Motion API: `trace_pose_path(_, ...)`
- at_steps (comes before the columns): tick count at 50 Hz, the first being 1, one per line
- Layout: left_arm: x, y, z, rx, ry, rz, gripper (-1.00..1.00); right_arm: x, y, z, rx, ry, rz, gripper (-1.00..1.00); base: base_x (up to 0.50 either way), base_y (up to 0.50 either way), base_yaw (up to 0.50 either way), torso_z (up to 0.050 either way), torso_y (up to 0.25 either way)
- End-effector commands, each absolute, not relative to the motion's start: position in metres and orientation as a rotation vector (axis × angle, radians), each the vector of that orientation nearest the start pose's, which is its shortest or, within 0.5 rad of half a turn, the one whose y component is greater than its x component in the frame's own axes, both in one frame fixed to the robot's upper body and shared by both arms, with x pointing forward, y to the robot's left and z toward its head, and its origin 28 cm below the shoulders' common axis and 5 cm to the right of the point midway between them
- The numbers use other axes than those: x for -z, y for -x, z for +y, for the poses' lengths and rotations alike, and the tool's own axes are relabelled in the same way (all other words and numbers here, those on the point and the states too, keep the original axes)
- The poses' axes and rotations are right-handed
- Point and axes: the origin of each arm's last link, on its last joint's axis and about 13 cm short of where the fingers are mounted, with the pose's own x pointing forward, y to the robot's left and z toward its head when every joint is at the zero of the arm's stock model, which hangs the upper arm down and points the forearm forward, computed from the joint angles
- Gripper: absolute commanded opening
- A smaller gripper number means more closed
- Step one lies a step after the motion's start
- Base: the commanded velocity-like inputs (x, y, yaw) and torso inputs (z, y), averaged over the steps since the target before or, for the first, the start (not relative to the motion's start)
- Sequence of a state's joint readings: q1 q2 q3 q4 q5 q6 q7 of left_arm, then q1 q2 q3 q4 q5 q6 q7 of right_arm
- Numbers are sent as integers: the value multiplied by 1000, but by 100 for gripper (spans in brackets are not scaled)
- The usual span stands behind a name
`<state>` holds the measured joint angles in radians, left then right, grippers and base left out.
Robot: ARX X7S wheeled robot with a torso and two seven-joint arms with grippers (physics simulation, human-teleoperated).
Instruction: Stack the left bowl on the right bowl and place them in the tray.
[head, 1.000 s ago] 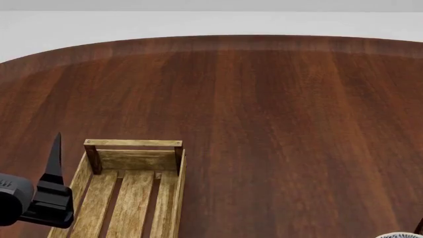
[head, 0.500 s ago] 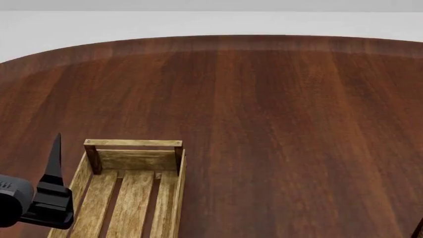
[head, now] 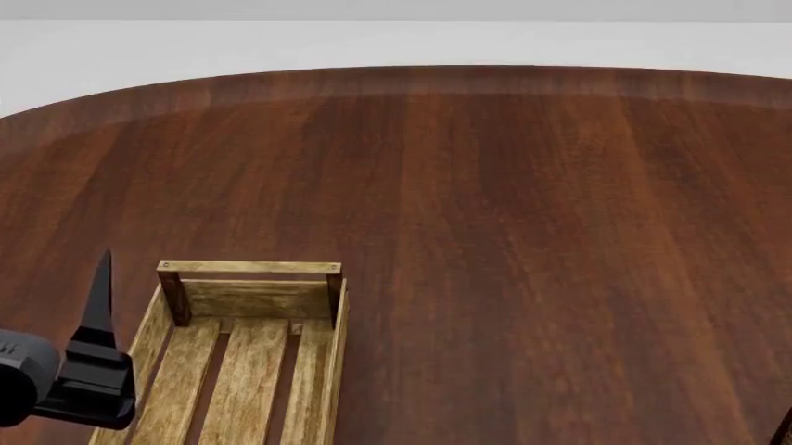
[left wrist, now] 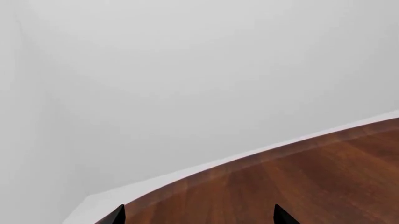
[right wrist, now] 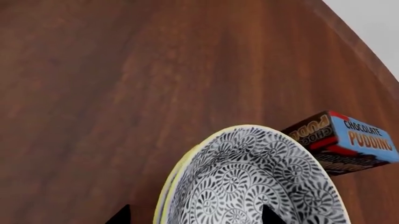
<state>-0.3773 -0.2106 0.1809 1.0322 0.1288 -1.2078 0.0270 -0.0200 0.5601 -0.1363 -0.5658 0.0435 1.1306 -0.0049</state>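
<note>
The tray [head: 248, 268] is a light-wood slatted crate at the lower left of the head view, with nothing in it. My left gripper [head: 102, 311] hovers just left of the tray. In the left wrist view it [left wrist: 199, 217] is open with nothing between its tips. The bowls show only in the right wrist view. A black-and-white patterned bowl [right wrist: 255, 182] sits nested in a yellow-rimmed bowl [right wrist: 163, 191] on the table. My right gripper [right wrist: 194, 215] has its jaws wide apart, one tip outside the stacked rims and one over the inside.
A dark chocolate pudding box [right wrist: 339, 142] lies on the table just beyond the bowls. The round dark-wood table [head: 495, 204] fills the head view, its far edge curving along the top. A sliver of the pudding box [head: 787, 428] shows at the bottom right corner.
A white bowl rim that showed at the head view's bottom right edge one second ago has dropped out of view. My left gripper has sunk slightly.
</note>
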Motion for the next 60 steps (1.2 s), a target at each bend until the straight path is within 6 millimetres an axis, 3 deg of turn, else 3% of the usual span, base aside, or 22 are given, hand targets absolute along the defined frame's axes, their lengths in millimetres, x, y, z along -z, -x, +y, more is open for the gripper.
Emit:
trace_pose_path(1,-199,-192,218,22,-290,-200,100,-68,-173,-187,-33,550,635,100,0,0,0,0,0)
trace_pose_path(60,-196,-191,218,23,-285,-196,100,-29,-188,-191,-40,543,722,100,0,0,0,0,0)
